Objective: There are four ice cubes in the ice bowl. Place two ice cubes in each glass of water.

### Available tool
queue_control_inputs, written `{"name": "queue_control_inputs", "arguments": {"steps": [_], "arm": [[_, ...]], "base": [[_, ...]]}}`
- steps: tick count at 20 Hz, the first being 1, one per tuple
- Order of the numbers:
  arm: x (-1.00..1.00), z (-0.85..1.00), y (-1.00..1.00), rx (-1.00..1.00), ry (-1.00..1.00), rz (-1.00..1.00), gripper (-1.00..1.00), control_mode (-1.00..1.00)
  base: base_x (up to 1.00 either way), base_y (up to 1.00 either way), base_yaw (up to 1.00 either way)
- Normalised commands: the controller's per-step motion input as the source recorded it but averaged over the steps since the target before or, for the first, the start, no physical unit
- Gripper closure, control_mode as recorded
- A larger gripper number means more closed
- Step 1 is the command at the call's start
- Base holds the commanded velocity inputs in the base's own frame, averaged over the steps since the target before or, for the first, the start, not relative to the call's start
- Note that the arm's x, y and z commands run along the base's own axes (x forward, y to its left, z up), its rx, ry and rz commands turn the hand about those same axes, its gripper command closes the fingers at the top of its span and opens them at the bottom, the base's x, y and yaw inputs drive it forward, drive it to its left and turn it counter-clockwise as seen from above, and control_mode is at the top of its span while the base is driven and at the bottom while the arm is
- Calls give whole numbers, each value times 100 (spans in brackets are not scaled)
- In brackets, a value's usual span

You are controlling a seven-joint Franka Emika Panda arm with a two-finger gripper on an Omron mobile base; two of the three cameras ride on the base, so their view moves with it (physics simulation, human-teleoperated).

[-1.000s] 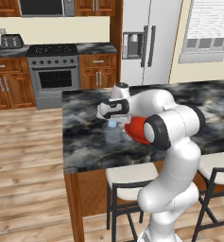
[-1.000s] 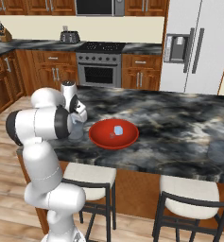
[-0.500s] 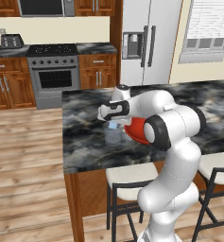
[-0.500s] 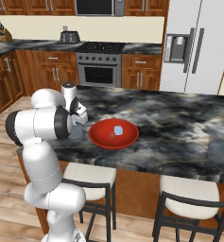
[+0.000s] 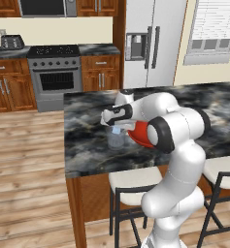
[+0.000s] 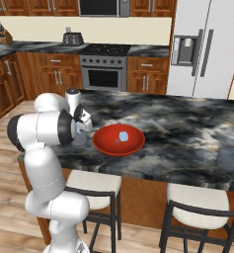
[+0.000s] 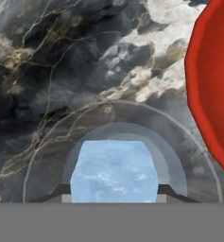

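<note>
ice cube [image 7: 114,170] pinched in the gripper [image 7: 114,191] right over a glass of water [image 7: 120,151].
in the hand view the cube sits bottom centre between the finger tips, the glass rim ringing it, the ice bowl [image 7: 210,90] just beside at the right edge. the dark marble counter [image 6: 187,128] spans the middle of the right base view, with wood cabinets, a stove [image 6: 106,69] and a fridge [image 6: 207,49] behind. the red bowl holds one cube [image 6: 121,138]; a second glass [image 6: 230,159] stands well apart at the right.

No lettering, label, brand or number can be read on anything; no signs either.
</note>
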Motion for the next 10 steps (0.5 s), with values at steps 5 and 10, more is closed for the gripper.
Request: {"name": "queue_control_inputs", "arguments": {"steps": [5, 10], "arm": [[14, -1, -7, 0, 0, 0, 100, -100], [23, 0, -5, 0, 0, 0, 100, -100]], "base": [[0, 0, 0], [0, 0, 0]]}}
